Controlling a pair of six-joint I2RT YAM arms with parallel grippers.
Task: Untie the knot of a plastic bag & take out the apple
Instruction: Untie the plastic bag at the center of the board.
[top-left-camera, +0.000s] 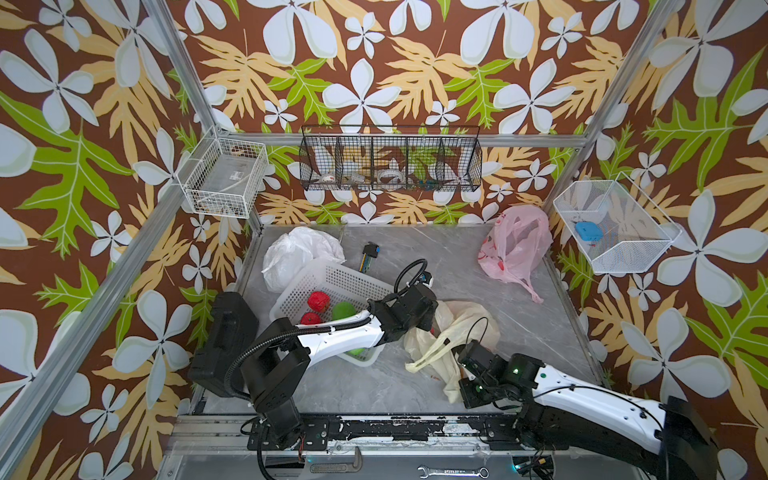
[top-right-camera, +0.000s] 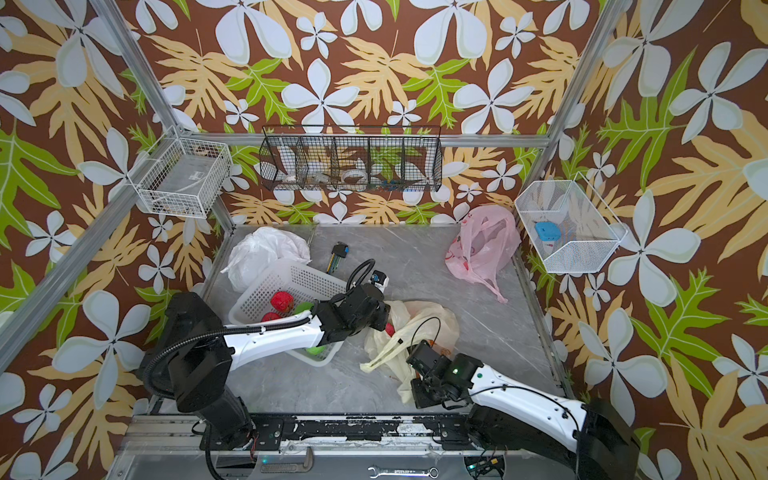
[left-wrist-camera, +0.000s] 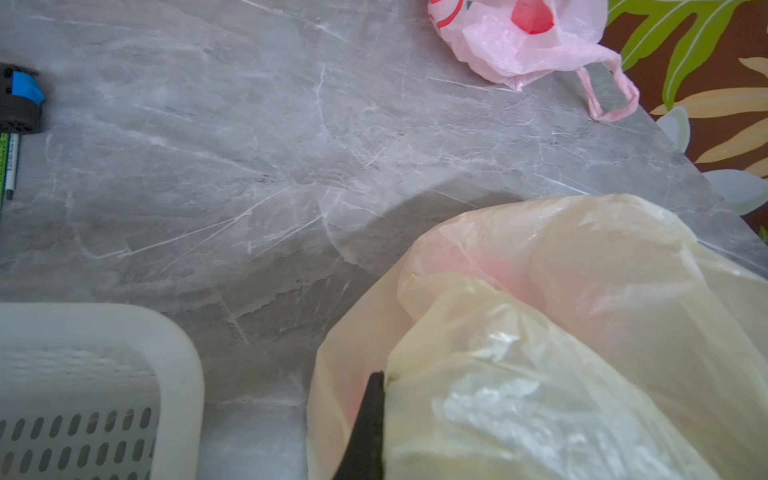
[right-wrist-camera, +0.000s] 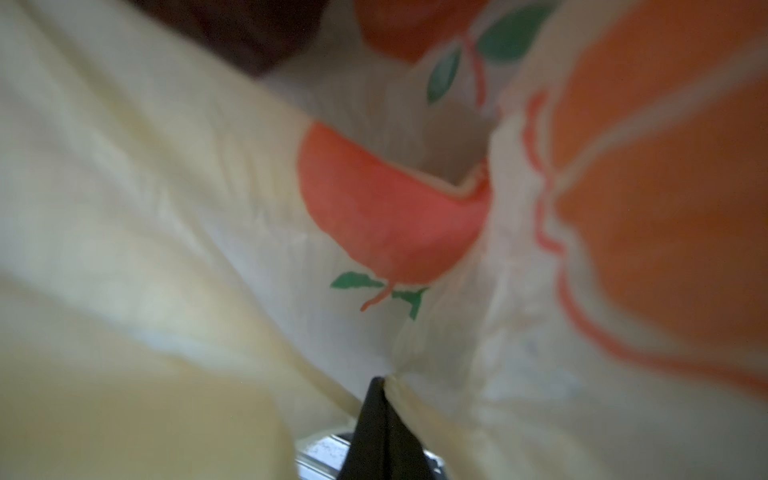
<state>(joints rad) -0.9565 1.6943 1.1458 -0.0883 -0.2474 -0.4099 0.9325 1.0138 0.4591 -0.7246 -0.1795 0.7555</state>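
Both grippers have hold of the bag (top-left-camera: 465, 320). The left gripper (left-wrist-camera: 380, 384) has its fingers pressed together on a fold of cream film. The right gripper (right-wrist-camera: 380, 386) nips a gathered pleat, with film fanning out from its tips. A handle (top-left-camera: 428, 353) trails loose between the two pairs of fingers, and I can make out no tight knot (one may be hidden under the left wrist). The apple (top-right-camera: 389, 329), as I judge the red patch to be, sits inside the bag just beside the left fingers and farther from the right ones.

The step looks like spreading the mouth. To do it well, draw the two pinches apart slowly and a little upward, so the thin film stretches rather than tears. Stop once an opening shows beside the left fingers. Keep the bag's belly on the table so the apple does not roll. Only one pinch should let go to reach in.

No writing can be read. The film ahead of the right fingers carries printed orange-red fruit with green leaves. The red print on the pink bag (top-left-camera: 515, 245), far beyond both pairs of fingers, is illegible.
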